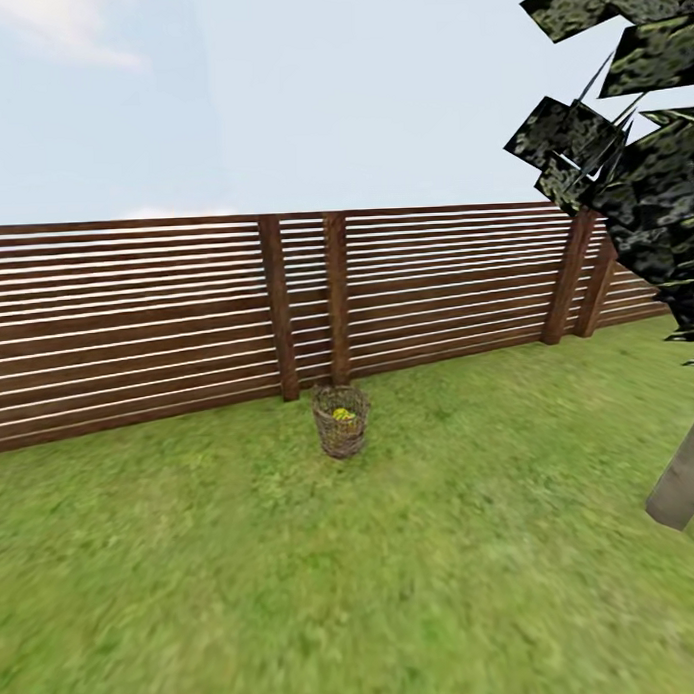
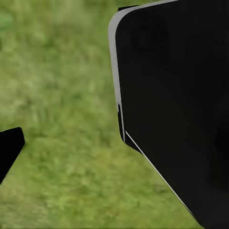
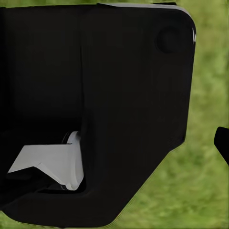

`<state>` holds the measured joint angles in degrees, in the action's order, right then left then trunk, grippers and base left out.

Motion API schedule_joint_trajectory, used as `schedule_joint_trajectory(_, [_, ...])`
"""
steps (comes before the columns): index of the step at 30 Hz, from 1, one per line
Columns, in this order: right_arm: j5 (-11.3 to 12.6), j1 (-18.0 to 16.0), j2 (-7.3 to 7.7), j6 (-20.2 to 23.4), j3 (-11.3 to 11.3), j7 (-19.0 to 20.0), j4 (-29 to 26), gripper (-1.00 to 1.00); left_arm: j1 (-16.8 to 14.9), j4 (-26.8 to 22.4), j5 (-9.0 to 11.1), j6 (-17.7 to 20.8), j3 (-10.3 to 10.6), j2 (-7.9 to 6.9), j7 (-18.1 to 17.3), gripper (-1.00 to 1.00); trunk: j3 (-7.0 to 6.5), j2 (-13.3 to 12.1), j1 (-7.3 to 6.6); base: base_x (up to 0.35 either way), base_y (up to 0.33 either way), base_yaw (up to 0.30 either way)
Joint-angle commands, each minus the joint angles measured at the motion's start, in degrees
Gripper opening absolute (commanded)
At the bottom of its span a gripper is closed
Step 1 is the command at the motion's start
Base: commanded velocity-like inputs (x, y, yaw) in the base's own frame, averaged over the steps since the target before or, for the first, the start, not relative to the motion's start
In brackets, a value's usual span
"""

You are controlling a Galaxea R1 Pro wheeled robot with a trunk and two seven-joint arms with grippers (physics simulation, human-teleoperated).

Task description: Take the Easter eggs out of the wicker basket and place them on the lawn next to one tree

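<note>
The round brown wicker basket (image 1: 341,420) stands on the green lawn (image 1: 295,569) just before the far brown slatted fence (image 1: 136,324), yellow eggs (image 1: 342,414) showing inside. A pale-trunked, dark-leaved tree (image 1: 682,480) rises at right. Neither arm's fingers can be judged.

A big black robot body part (image 2: 176,109) sits close by each wrist camera. Both end effectors' states cannot be told.
</note>
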<state>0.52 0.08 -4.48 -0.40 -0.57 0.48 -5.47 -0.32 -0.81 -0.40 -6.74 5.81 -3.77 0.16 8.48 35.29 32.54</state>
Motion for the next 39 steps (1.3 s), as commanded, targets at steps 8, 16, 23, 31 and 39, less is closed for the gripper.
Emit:
schedule_joint_trajectory(8, [0.17, 0.01, 0.0, -0.04, -0.04, 0.05, -0.07, 1.0, -0.03, 0.02, -0.04, -0.2, 0.44, -0.01, 0.02, 1.0, 0.08, 0.06, 0.05, 0.329, 0.083, -0.116])
schedule_joint_trajectory(16, [0.19, 0.01, 0.0, -0.04, -0.04, 0.05, -0.06, 1.0, -0.03, 0.05, -0.04, -0.2, 0.45, -0.01, 0.02, 1.0, 0.08, 0.06, 0.05, 0.329, 0.104, -0.087])
schedule_joint_trajectory(23, [0.19, 0.01, -0.01, -0.04, -0.04, 0.05, -0.06, 1.0, -0.03, 0.02, -0.04, -0.2, 0.47, -0.01, 0.02, 1.0, 0.08, 0.06, 0.05, 0.327, 0.114, -0.044])
schedule_joint_trajectory(31, [0.19, 0.01, -0.01, -0.04, -0.04, 0.05, -0.06, 1.0, -0.03, 0.03, -0.04, -0.2, 0.51, -0.01, 0.02, 1.0, 0.08, 0.06, 0.05, 0.324, 0.122, -0.005])
schedule_joint_trajectory(39, [0.19, 0.01, -0.01, -0.04, -0.04, 0.05, -0.08, 1.0, -0.03, 0.03, -0.04, -0.2, 0.81, -0.01, 0.02, 1.0, 0.08, 0.06, 0.05, 0.323, 0.124, 0.0])
